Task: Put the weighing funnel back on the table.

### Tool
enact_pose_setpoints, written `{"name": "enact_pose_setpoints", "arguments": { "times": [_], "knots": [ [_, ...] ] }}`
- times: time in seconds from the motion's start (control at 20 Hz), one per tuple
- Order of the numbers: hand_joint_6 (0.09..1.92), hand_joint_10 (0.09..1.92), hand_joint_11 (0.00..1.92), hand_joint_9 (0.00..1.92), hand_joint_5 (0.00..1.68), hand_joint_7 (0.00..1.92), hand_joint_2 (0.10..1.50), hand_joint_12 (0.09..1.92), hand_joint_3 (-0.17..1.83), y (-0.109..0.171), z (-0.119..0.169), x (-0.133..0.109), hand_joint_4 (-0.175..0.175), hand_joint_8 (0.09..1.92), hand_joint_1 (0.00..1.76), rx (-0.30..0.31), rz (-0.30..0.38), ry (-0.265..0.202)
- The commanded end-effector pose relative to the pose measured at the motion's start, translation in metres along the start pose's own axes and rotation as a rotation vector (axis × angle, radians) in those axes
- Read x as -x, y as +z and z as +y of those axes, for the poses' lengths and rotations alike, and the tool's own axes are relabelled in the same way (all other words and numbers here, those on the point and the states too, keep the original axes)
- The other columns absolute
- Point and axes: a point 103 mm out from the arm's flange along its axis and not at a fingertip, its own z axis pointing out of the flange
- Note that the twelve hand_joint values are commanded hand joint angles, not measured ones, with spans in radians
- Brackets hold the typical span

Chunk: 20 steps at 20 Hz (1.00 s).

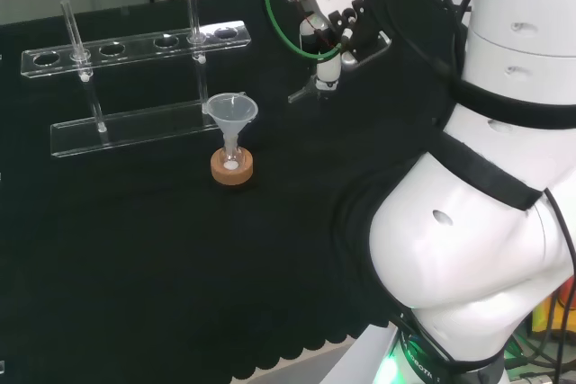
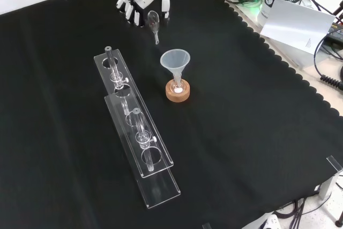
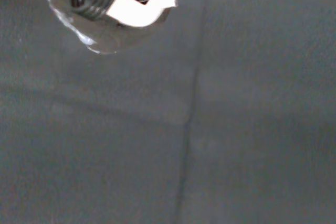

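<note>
Starting with the robot hand [image 2: 140,1]: sitting at the top of the front view, pointing down at the table [image 2: 241,132], curled round the weighing funnel [image 2: 154,24] and holding it by the bowl end. Dangling that little clear piece just under the fingertips, short stem aimed down and a bit toward the camera. The stem tip doesn't touch the black cloth but hangs well above it. Same deal from the head view: robot hand [image 1: 331,20] near the top middle, just left of the big white arm links [image 1: 504,177], next to a looping green cable [image 1: 270,15], with the weighing funnel [image 1: 304,92] poking out underneath, stem off to the left. From the wrist view, a blurry white bit of the robot hand [image 3: 131,9] and a curved glassy edge right against it, looks like the weighing funnel [image 3: 100,38], over creased cloth. Moving outward: below the hand in the front view and apart from it, the funnel [image 2: 175,59], mouth up, stem down in a small flask [image 2: 178,85] on a cork ring [image 2: 178,94]. Left of that, a long clear rack [image 2: 134,116] with round holes and two upright tubes [image 2: 111,64]. In the head view, same rack [image 1: 135,47] at the back left, with the funnel [image 1: 232,111] and cork ring [image 1: 232,169] just in front of it.
</note>
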Motion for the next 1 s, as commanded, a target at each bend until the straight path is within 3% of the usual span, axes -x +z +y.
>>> {"name": "enact_pose_setpoints", "arguments": {
  "times": [0.05,1.0],
  "knots": [
    [1.04,0.6,0.23,0.72,1.01,0.56,0.87,1.35,0.48,0.03,0.018,-0.001,0.175,0.71,1.03,-0.042,0.062,0.011],
    [1.04,0.6,0.23,0.72,1.01,0.56,0.87,1.35,0.47,0.08,0.062,-0.051,0.175,0.71,1.03,-0.116,0.099,-0.106]
  ]
}}
